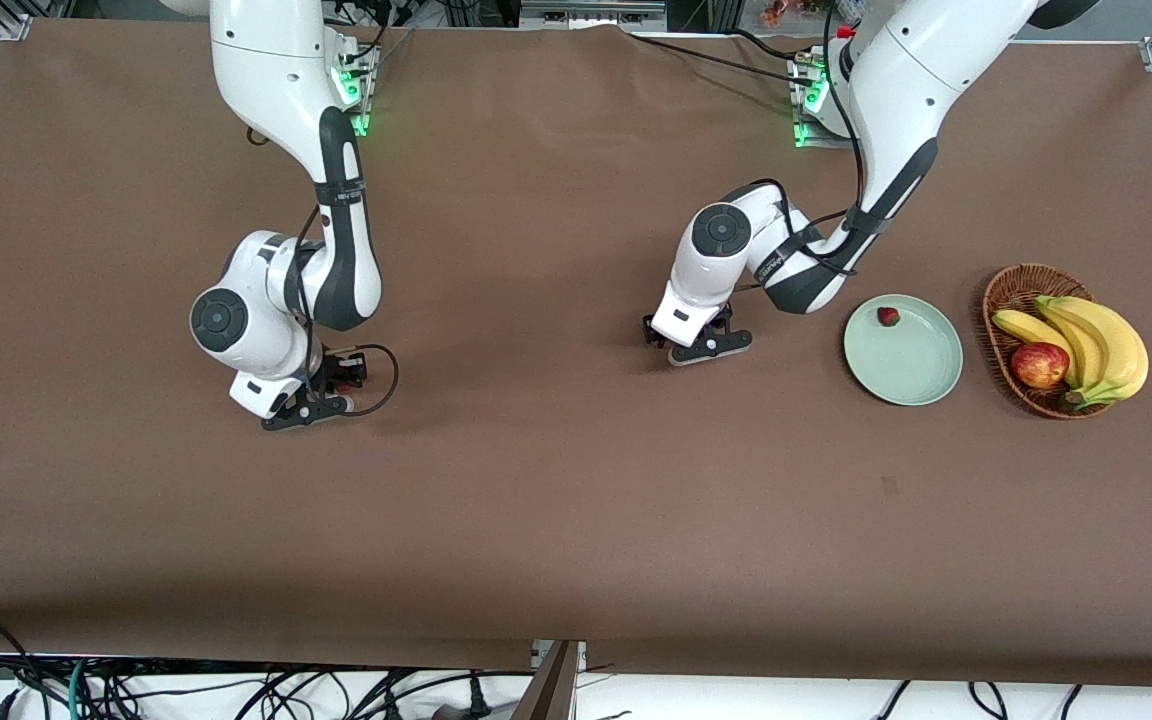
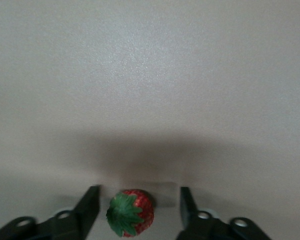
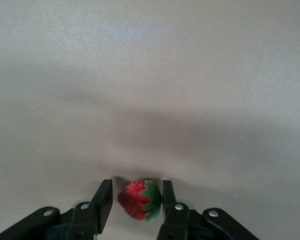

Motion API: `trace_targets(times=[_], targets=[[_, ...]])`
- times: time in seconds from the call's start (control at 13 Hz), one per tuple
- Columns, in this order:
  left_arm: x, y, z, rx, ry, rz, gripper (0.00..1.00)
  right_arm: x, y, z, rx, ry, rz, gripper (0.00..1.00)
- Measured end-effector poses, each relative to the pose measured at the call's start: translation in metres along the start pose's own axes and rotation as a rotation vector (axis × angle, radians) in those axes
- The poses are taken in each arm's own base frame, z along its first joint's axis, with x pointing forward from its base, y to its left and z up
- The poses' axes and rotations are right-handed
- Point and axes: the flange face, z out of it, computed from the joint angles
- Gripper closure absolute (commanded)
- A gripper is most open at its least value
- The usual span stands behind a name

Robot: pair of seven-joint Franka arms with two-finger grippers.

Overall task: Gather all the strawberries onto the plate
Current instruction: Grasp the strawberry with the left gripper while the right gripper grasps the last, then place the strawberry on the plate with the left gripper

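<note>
The surface (image 1: 536, 520) carries the plate (image 1: 921, 375), one strawberry (image 1: 888, 316) on it. Left gripper (image 2: 137, 210), jaws apart, straddles a second berry (image 2: 131, 212); right gripper (image 3: 134, 202) jaws nearly touch a third (image 3: 139, 200).

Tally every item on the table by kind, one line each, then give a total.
Strawberries: 3, one on the plate, one between the left gripper's jaws, one between the right gripper's jaws
Plate: 1
Basket: 1
Bananas: 3
Apple: 1
Total: 9
</note>
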Motion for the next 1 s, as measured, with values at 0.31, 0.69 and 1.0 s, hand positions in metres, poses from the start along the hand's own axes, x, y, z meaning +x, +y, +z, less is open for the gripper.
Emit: trace_targets(times=[0.31,0.69,1.0], targets=[[0.008,-0.002,-0.006,0.057,-0.007,-0.010,0.97,-0.002,-0.002,0.003,0.008,0.004,-0.010,0.77],[0.063,-0.015,-0.092,0.042,-0.167,0.004,0.97,0.009,-0.018,-0.021,0.081,-0.010,0.000,0.77],[0.133,-0.120,-0.154,0.039,-0.224,0.103,0.97,0.035,-0.059,-0.073,0.173,-0.055,0.108,0.77]])
